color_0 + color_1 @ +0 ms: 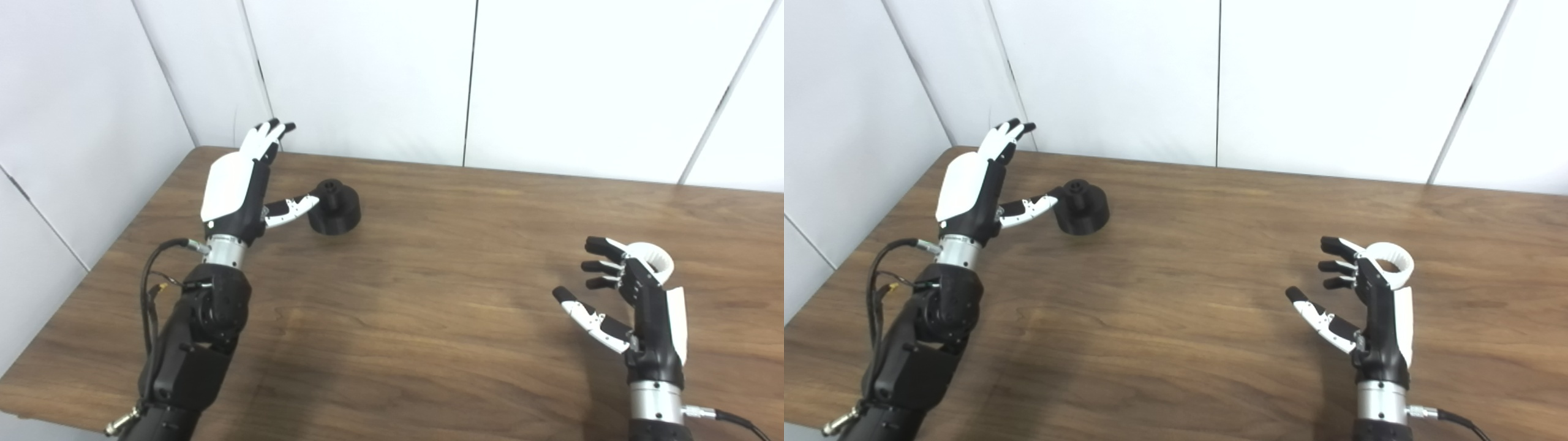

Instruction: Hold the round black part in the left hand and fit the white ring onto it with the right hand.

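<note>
The round black part (334, 207), a squat cylinder with a short hub on top, sits on the wooden table (429, 294) at the back left. My left hand (242, 184) is open just left of it, fingers stretched upward and thumb tip reaching to the part's hub. The white ring (654, 259) lies on the table at the right, partly hidden behind my right hand (631, 306). That hand is partly closed, fingers bent and pointing left, holding nothing; the ring is beside the back of the hand.
White wall panels (367, 73) close off the table's back and left sides. The table's left edge runs diagonally past my left arm. Black cables (150, 288) loop beside the left forearm, and one leaves the right wrist.
</note>
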`<state>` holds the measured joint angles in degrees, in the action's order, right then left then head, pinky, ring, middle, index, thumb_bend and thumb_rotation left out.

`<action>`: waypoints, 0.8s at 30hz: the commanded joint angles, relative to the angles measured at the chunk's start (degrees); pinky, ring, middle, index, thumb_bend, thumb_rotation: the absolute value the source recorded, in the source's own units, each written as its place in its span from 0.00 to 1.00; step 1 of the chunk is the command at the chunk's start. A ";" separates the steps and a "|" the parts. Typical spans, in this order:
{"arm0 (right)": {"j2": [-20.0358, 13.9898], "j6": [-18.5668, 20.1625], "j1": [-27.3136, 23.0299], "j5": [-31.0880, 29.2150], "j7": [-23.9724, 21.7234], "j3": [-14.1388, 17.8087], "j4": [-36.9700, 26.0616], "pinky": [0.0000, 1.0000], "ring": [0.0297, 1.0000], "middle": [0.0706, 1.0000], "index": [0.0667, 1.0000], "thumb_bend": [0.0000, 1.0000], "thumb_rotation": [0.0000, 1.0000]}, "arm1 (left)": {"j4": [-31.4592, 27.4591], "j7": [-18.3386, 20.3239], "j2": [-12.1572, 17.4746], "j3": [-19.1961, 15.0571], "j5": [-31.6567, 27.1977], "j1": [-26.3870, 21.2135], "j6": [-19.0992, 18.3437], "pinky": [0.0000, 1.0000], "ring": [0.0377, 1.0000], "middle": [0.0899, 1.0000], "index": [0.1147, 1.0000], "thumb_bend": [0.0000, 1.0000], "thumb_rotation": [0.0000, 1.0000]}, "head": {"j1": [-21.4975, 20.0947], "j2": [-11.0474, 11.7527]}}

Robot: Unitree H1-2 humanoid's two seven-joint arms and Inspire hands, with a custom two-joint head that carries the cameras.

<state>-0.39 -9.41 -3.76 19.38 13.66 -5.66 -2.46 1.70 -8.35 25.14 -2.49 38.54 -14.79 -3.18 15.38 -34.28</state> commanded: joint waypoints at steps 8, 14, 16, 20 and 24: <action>-1.03 -2.03 -0.38 0.95 0.37 0.75 2.50 0.54 0.64 0.71 0.70 0.65 0.07 | 3.97 4.34 6.56 1.96 3.15 -5.73 -3.44 0.94 1.00 1.00 0.96 1.00 0.57 | -0.19 -0.08; -1.05 -1.88 -0.44 0.81 0.24 0.79 2.37 0.54 0.64 0.71 0.70 0.65 0.07 | 7.11 7.64 8.43 4.40 3.51 -7.57 -4.84 1.00 1.00 1.00 0.97 1.00 0.65 | -0.47 -0.17; -1.08 -2.12 -0.44 0.86 0.27 0.73 2.36 0.54 0.64 0.71 0.70 0.65 0.07 | 8.07 8.19 8.87 5.11 3.38 -8.12 -4.97 1.00 1.00 1.00 0.97 1.00 0.66 | -0.59 -0.22; -1.12 -1.99 -0.32 0.95 0.23 0.74 2.00 0.54 0.64 0.72 0.70 0.64 0.07 | 9.56 9.46 9.24 6.38 3.07 -9.18 -5.20 1.00 1.00 1.00 0.96 1.00 0.68 | -0.69 -0.34; -0.96 -2.08 -0.23 1.51 0.60 0.65 1.75 0.53 0.63 0.71 0.69 0.64 0.06 | 9.85 11.01 9.42 7.62 3.13 -9.84 -5.91 1.00 1.00 1.00 0.94 1.00 0.68 | -0.96 -0.45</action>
<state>-0.39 -9.43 -3.77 19.40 13.66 -5.68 -2.47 12.44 2.97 32.31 5.41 40.86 -21.37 -8.85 14.41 -34.72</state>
